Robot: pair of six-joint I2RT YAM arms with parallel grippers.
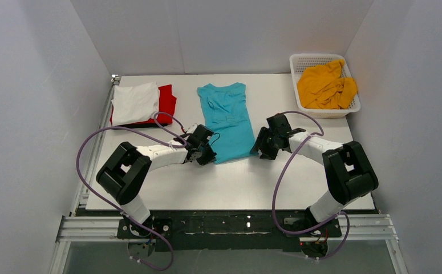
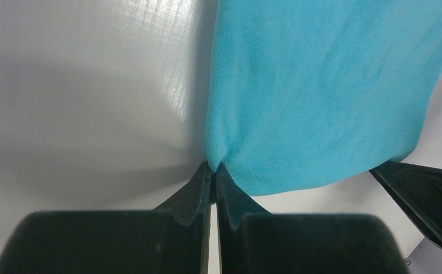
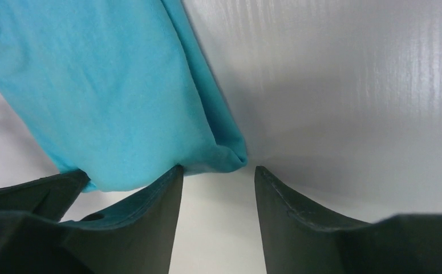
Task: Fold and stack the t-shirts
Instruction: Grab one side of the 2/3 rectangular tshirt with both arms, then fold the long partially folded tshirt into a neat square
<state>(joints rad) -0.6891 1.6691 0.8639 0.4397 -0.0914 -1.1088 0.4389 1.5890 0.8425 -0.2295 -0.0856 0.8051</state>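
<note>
The turquoise t-shirt (image 1: 228,119) lies folded lengthwise in the middle of the table, collar at the far end. My left gripper (image 1: 208,155) is at its near left corner, shut on a pinch of the hem; the wrist view shows the cloth (image 2: 321,91) caught between the closed tips of my left gripper (image 2: 214,166). My right gripper (image 1: 262,149) is at the near right corner, open; in its wrist view the corner of the shirt (image 3: 230,155) lies just ahead of the gap in my right gripper (image 3: 217,169), touching the left finger (image 3: 150,211).
A white shirt (image 1: 134,101) lies folded on a red shirt (image 1: 167,100) over a black one at the far left. The white lattice basket (image 1: 352,109) at the far right holds the mustard-yellow shirt (image 1: 324,87). Purple cables loop over both arms.
</note>
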